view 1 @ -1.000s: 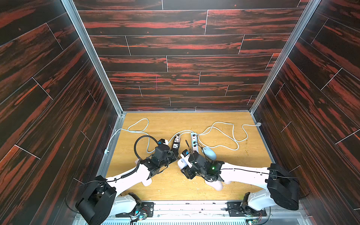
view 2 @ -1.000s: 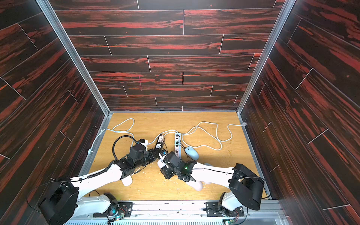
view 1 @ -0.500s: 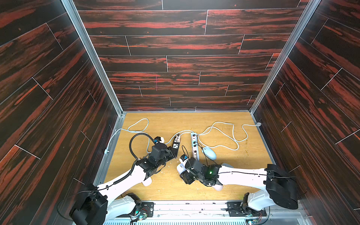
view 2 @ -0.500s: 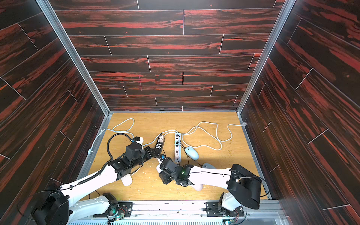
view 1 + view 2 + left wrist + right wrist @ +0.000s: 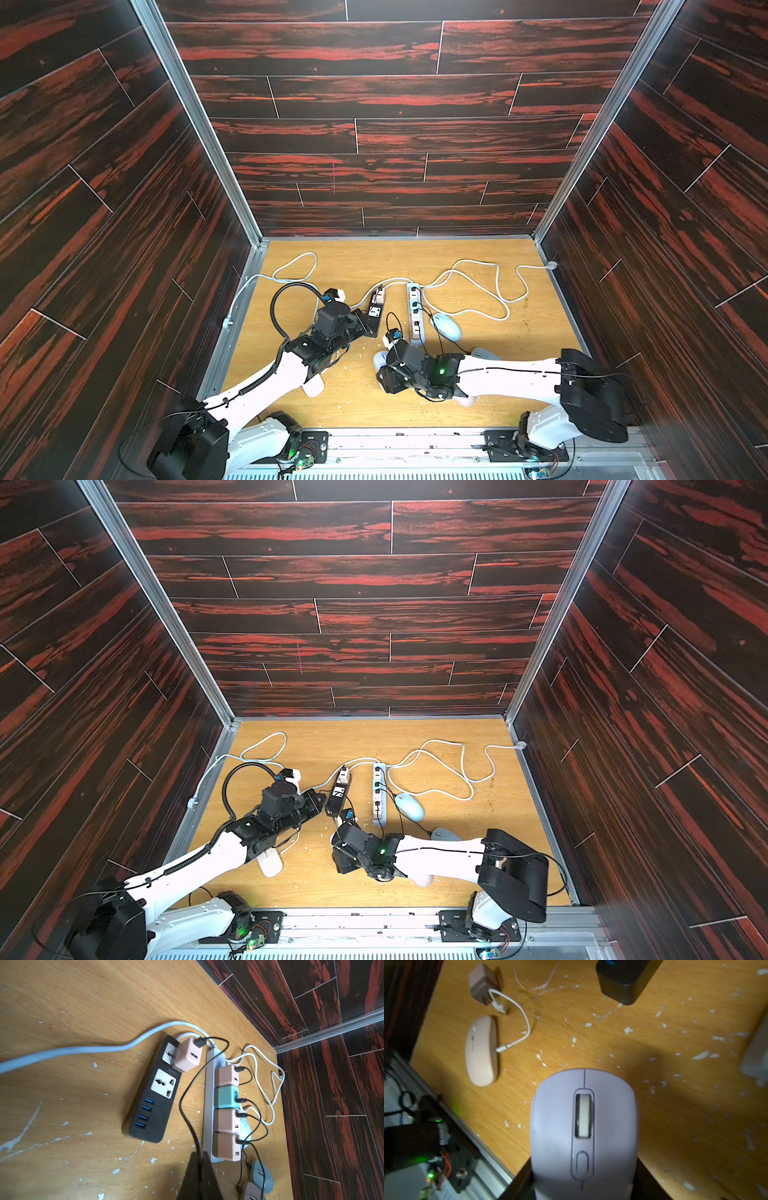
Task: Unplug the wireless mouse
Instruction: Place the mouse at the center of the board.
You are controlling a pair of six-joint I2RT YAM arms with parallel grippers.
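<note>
In both top views, your left hand (image 5: 369, 326) is raised well above the surface (image 5: 353, 407), its tips at the near end of the black power strip (image 5: 374, 312). Your right hand (image 5: 384, 370) sits close beside it, with the lavender mouse (image 5: 378, 358) at its tip. From the left wrist, the left hand's fingers are pressed together on a thin black cable (image 5: 187, 1088). That cable runs ahead of them to the pink charger (image 5: 188, 1057) plugged into that strip, and the white power strip (image 5: 207, 1105), carrying four more chargers, lies just beside the tips. From the right wrist, your right hand is clamped on the lavender mouse, a finger on each flank and the wheel facing the camera. A pink mouse (image 5: 481, 1051) with a white cable (image 5: 519, 1012) lies well off to one side of that hand.
</note>
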